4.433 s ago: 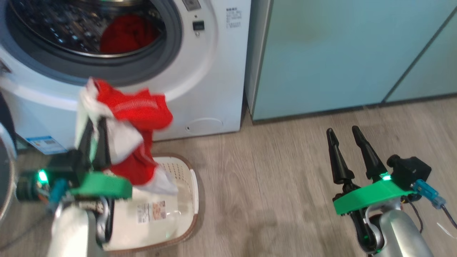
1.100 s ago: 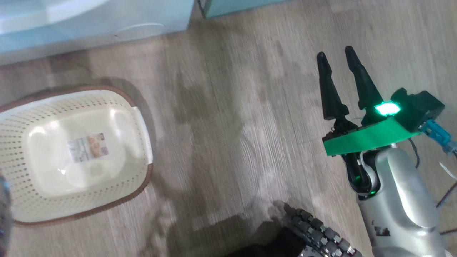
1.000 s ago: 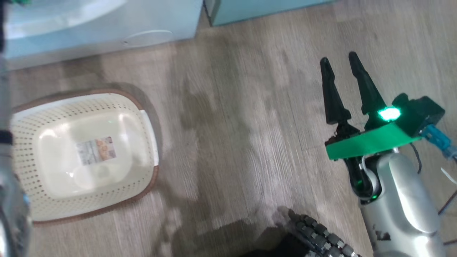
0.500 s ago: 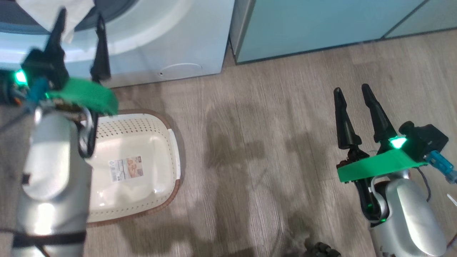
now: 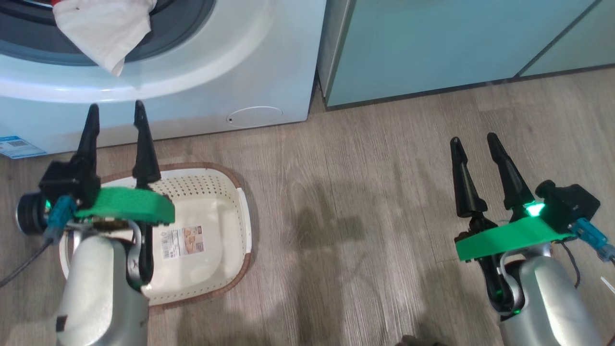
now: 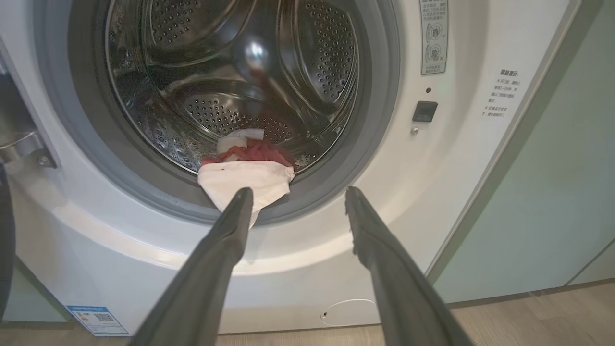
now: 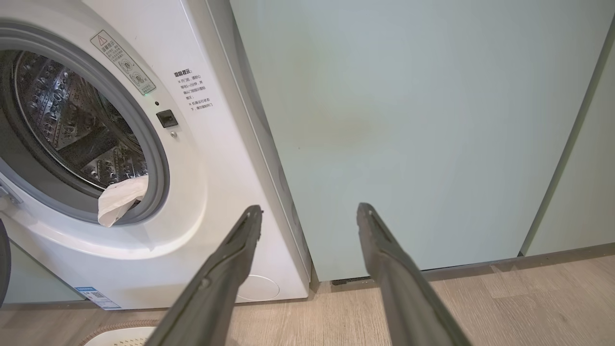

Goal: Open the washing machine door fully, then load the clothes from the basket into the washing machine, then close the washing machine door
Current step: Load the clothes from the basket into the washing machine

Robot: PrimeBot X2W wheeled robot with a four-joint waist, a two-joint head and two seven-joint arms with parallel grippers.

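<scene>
The washing machine [image 5: 269, 62] stands open, its steel drum [image 6: 230, 72] bare to view. The clothes [image 6: 245, 166] lie at the drum's front lip, red with a white panel [image 5: 103, 33] drooping over the grey gasket. The washing machine door's dark rim [image 6: 4, 240] shows at the far left, swung aside. The basket [image 5: 242, 211] sits on the floor in front of the washer with only its label inside. My left gripper [image 5: 114, 108] hovers open over the basket's far rim, below the opening, holding nothing. My right gripper [image 5: 473, 140] hangs open and holding nothing over the floor, facing the cabinet.
Pale teal cabinets [image 5: 432, 43] stand right of the washer, almost touching its side. Wood-look floor [image 5: 346, 202] stretches between basket and right arm. A blue sticker [image 5: 14, 146] and round cap [image 5: 253, 116] mark the washer's lower front.
The head camera has tilted back up. My left gripper, which carried the red clothes seconds ago, has drawn back from the opening to above the basket, open; the clothes now lie in the drum.
</scene>
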